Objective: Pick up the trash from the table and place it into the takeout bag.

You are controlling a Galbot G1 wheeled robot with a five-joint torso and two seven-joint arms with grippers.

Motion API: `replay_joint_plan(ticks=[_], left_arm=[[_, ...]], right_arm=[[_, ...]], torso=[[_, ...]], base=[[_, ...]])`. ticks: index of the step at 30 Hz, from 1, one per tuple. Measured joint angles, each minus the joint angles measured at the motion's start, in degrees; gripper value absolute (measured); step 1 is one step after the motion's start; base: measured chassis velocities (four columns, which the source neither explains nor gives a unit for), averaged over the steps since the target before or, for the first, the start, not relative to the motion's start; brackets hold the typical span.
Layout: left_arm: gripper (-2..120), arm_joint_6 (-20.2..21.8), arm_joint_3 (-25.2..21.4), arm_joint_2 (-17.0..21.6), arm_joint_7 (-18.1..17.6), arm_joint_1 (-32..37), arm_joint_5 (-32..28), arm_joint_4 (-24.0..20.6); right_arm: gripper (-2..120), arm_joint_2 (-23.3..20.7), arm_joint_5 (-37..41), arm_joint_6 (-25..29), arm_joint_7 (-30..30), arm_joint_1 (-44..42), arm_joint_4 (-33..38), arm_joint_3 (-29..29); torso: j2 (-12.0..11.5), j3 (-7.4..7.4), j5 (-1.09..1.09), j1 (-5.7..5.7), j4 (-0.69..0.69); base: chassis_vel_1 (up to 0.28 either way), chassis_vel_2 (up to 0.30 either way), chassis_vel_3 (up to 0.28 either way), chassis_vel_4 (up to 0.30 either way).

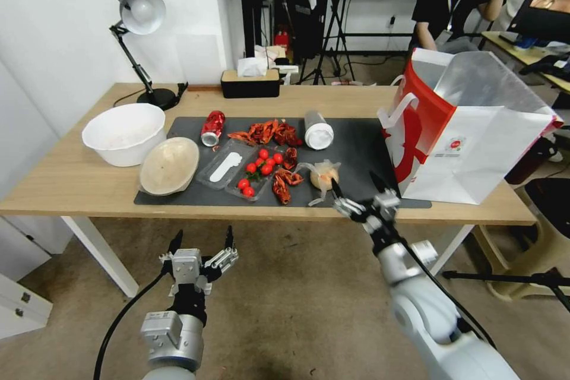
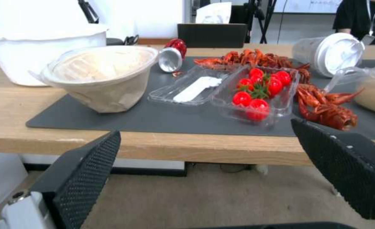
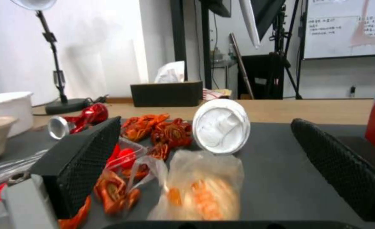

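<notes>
Nearest, below the table (image 1: 71, 190) edge: left gripper (image 1: 200, 246), fingers apart, empty, hanging over the floor short of the near rim. Further in, at the mat's near edge: right gripper (image 1: 356, 191), fingers apart, empty, lined up on the knotted clear bag (image 1: 323, 177) just ahead.

Bag: soft, light, probably slack and shifting under a squeeze; thin film, easily torn or slipped. Best taken at the gathered knot or the twisted neck, not across the bulging orange contents. Lies slumped, with no clear long axis.

Beside it: crayfish shells (image 1: 282, 181) and an open clear tray of cherry tomatoes (image 1: 261, 169), brittle plastic, likely to spill if tilted.

To the left: shallow beige bowl (image 1: 169, 165), upright on its base, mouth facing up; stiff but thin, best pinched at the rim.

Further back: white lidded cup (image 1: 317, 129) lying down, long axis near to far, lid toward the robot; light, apt to roll, best taken across the barrel. Crushed red can (image 1: 212, 127), also lying, long axis near to far, open end nearer; light, dented, a firm hold across the body.

At the right end of the table: takeout bag (image 1: 475, 148), upright, mouth open upward, stiff-sided.
</notes>
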Motion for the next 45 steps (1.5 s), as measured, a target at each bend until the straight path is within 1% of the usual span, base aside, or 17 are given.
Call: replay_joint_plan(ticks=[1, 2, 5, 6, 10, 19, 26, 29, 32, 33, 34, 35, 37, 40, 41, 42, 45], left_arm=[[100, 0.0, 0.11, 0.18, 0.03, -0.14, 0.0, 0.0], [100, 0.0, 0.11, 0.18, 0.03, -0.14, 0.0, 0.0], [100, 0.0, 0.44, 0.56, 0.12, -0.6, -0.23, 0.14], [100, 0.0, 0.44, 0.56, 0.12, -0.6, -0.23, 0.14], [100, 0.0, 0.88, 0.91, 0.26, -0.82, -0.39, 0.46], [100, 0.0, 0.86, 0.94, 0.28, -0.48, -0.39, 0.37], [100, -0.01, 0.64, 0.89, 0.28, -0.44, -0.48, 0.18], [100, -0.01, 0.62, 0.87, 0.28, -0.44, -0.48, 0.14], [100, -0.01, 0.49, 0.8, 0.27, -0.51, -0.48, 0.11], [100, -0.01, 0.49, 0.8, 0.27, -0.51, -0.48, 0.11], [100, -0.01, 0.49, 0.75, 0.26, -0.58, -0.48, 0.11], [100, -0.01, 0.51, 0.71, 0.26, -0.64, -0.48, 0.12], [100, -0.01, 0.67, 0.54, 0.25, -0.77, -0.44, 0.19], [100, -0.01, 0.71, 0.5, 0.25, -0.8, -0.43, 0.2], [100, -0.01, 0.72, 0.46, 0.24, -0.8, -0.41, 0.2], [100, -0.01, 0.72, 0.46, 0.24, -0.8, -0.41, 0.2], [100, -0.01, 0.7, 0.45, 0.23, -0.76, -0.41, 0.2]], right_arm=[[100, 0.13, -0.42, -1.57, 0.85, 0.65, 0.0, -0.25], [100, 0.13, -0.42, -1.57, 0.85, 0.65, 0.0, -0.25], [100, 0.51, -1.29, -5.65, 3.31, 1.71, 0.21, -0.75], [100, 0.51, -1.29, -5.65, 3.31, 1.71, 0.21, -0.75], [100, 1.39, -1.41, -12.49, 6.62, 5.17, -1.39, -2.47], [100, 1.78, 1.6, -16.24, 6.4, 10.62, -6.23, -5.04], [100, 2.89, 1.95, -18.62, 5.53, 11.91, -8.34, -5.99], [96, 3.26, 1.94, -19.03, 5.47, 11.94, -8.74, -6.38], [85, 3.55, 1.94, -19.15, 5.63, 11.8, -8.95, -6.63], [85, 3.55, 1.94, -19.15, 5.63, 11.8, -8.95, -6.63], [78, 3.66, 1.94, -19.15, 5.66, 11.68, -9.01, -6.65], [75, 3.74, 1.97, -19.14, 5.68, 11.62, -9.02, -6.65], [65, 3.76, 2.9, -19.46, 5.91, 11.46, -8.92, -6.62], [62, 3.71, 3.23, -19.62, 6.02, 11.41, -8.83, -6.57], [49, 3.58, 3.47, -19.68, 6.11, 11.3, -8.77, -6.43], [49, 3.58, 3.47, -19.68, 6.11, 11.3, -8.77, -6.43], [38, 3.23, 3.68, -19.68, 6.11, 11.12, -8.61, -6.09]], torso=[[0.0, 0.0, -0.01, 0.0, -0.01], [0.0, 0.0, -0.01, 0.0, -0.01], [0.0, 0.0, -0.01, -0.01, -0.04], [0.0, 0.0, -0.01, -0.01, -0.04], [0.0, 0.0, 0.0, 0.0, -0.02], [0.01, 0.0, -0.01, -0.01, -0.02], [0.01, -0.01, -0.01, -0.01, -0.02], [0.01, -0.01, 0.0, -0.01, -0.02], [0.01, -0.01, -0.01, -0.01, -0.02], [0.01, -0.01, -0.01, -0.01, -0.02], [0.01, -0.01, -0.01, -0.01, -0.02], [0.01, -0.01, 0.0, -0.01, -0.02], [0.01, -0.01, 0.0, -0.01, -0.02], [0.01, -0.01, -0.01, -0.01, -0.02], [0.01, -0.01, 0.0, -0.02, -0.02], [0.01, -0.01, 0.0, -0.02, -0.02], [0.01, -0.01, 0.0, -0.01, -0.02]], base=[[0.0, 0.0, 0.0, 0.0], [0.0, 0.0, 0.0, 0.0], [0.0, 0.0, 0.0, 0.0], [0.0, 0.0, 0.0, 0.0], [0.0, 0.0, 0.0, 0.0], [0.0, 0.0, 0.0, 0.0], [0.0, 0.0, 0.0, 0.0], [0.0, 0.0, 0.0, 0.0], [0.0, 0.0, 0.0, 0.0], [0.0, 0.0, 0.0, 0.0], [0.0, 0.0, 0.0, 0.0], [0.0, 0.0, 0.0, 0.0], [0.0, 0.0, 0.0, 0.0], [0.0, 0.0, 0.0, 0.0], [0.0, 0.0, 0.0, 0.0], [0.0, 0.0, 0.0, 0.0], [0.0, 0.0, 0.0, 0.0]])
